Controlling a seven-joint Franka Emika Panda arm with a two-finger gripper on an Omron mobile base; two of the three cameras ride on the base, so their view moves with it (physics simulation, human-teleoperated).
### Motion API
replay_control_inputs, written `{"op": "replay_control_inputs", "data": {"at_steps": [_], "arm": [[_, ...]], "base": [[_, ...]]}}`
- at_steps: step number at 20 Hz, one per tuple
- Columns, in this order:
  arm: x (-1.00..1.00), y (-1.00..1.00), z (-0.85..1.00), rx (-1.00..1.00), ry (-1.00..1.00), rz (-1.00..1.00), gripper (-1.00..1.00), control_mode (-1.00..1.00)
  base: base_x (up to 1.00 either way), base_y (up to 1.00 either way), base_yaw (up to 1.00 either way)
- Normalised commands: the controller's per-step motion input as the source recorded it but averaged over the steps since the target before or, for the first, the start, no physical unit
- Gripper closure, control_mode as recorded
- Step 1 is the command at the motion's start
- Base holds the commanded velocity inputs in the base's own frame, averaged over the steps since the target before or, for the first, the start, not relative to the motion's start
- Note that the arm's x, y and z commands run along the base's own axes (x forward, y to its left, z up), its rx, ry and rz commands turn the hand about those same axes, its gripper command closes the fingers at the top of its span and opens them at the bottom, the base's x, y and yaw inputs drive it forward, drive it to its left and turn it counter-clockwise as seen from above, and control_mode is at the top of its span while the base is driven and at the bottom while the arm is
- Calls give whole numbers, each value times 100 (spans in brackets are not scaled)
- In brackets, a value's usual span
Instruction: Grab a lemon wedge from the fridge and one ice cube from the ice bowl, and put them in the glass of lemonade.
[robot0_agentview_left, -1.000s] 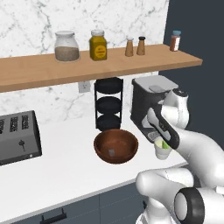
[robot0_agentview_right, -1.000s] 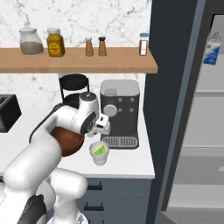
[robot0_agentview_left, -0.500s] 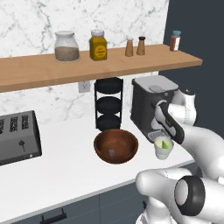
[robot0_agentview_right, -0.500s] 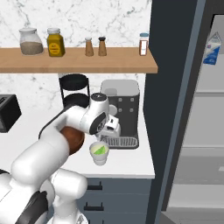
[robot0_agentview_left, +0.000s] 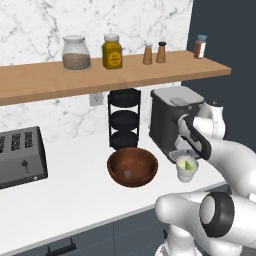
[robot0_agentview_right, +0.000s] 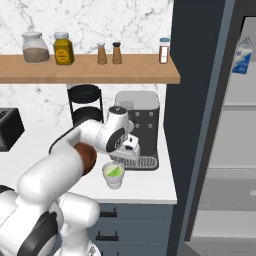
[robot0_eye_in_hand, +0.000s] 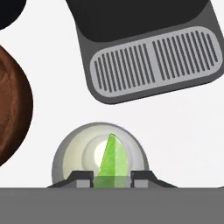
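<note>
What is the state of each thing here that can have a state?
hand: shut on an ice cube, above the glass of lemonade
lemon wedge: released, in the glass of lemonade
glass of lemonade: upright on the counter
ice bowl: upright, an ice cube lies inside
fridge: door open

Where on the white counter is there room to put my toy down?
The widest bare patch of white counter lies between the grey toaster and the brown wooden bowl, down to the front edge. It is crowded where the small whitish cup, dark coffee machine and black round rack cluster.
</note>
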Motion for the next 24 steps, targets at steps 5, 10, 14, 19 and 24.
{"op": "replay_control_inputs", "data": {"at_steps": [5, 10, 14, 19, 24], "arm": [[0, 2, -22, 0, 1, 0, 100, -100], [-13, 6, -14, 0, 0, 0, 100, -100], [-27, 22, 0, 0, 0, 1, 100, -100], [5, 18, -7, 0, 0, 1, 100, -100], [12, -1, -2, 0, 0, 0, 100, -100]], "base": [[0, 0, 0], [0, 0, 0], [0, 0, 0], [0, 0, 0], [0, 0, 0]]}}
